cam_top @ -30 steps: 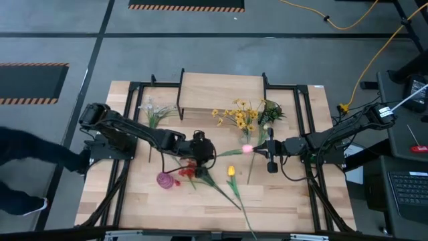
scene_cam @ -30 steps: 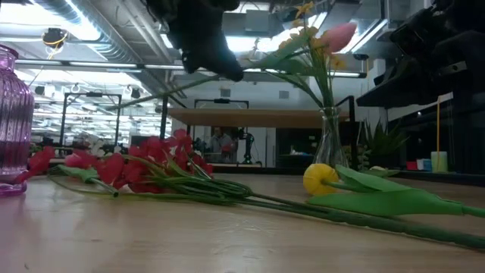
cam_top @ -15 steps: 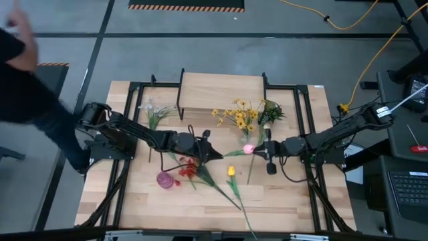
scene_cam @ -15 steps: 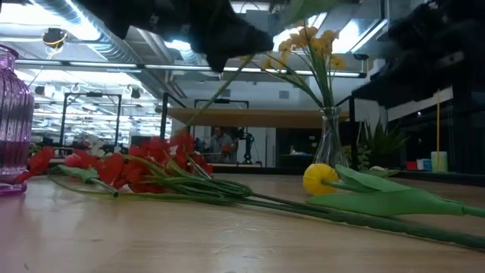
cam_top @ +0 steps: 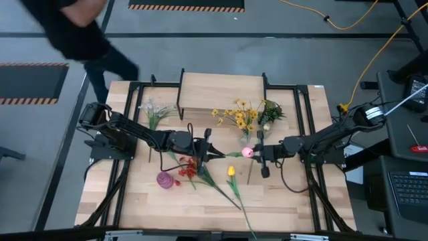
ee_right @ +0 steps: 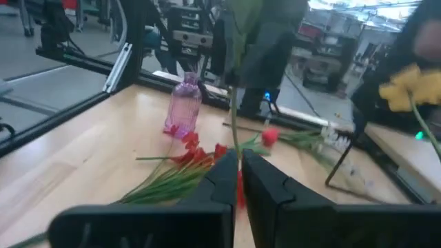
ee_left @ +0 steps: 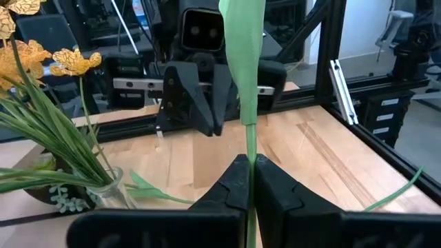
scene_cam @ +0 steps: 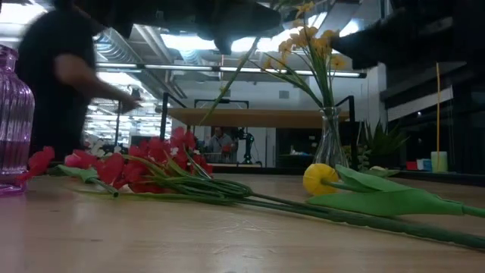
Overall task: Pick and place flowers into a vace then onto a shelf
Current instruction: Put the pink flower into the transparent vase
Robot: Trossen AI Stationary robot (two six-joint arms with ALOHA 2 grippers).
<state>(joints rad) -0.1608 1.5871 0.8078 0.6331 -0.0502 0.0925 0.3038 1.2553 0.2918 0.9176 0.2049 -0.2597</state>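
My left gripper holds a pink tulip (cam_top: 247, 151) in the air over the table's middle. My left gripper (cam_top: 215, 153) is shut on its green stalk. My right gripper (cam_top: 258, 153) is shut and empty just right of the pink head. Red flowers (cam_top: 186, 169) and a yellow tulip (cam_top: 231, 171) lie flat on the table. A purple vase (cam_top: 165, 179) stands near them. A clear glass vase (scene_cam: 330, 144) with yellow blossoms (cam_top: 242, 117) stands in front of the shelf (cam_top: 221, 92). White blossoms (cam_top: 152, 110) lie at the far left. My left gripper pinches the tulip's green stalk (ee_left: 250, 148) between its two shut fingers, coming level from the table's left. The stalk runs on with its broad leaf (ee_left: 242, 48) toward the other gripper and is lifted clear of the table. My right gripper holds nothing between its shut fingers, level from the table's right, close beside the pink head (cam_top: 247, 151). The head itself is hidden in the right wrist view. The tulip hangs clear of the table in my left gripper.
A small green potted plant (cam_top: 269, 112) stands right of the glass vase. Black frame rails (cam_top: 304, 107) run along both table sides. A person in dark clothes (cam_top: 80, 27) moves past the far left corner. Bare wood lies at the near edge (cam_top: 167, 211).
My left gripper has lifted the tulip's stalk a little higher. My right gripper has moved up and a little toward the left. The person has walked from the table's left side round to its far left corner.
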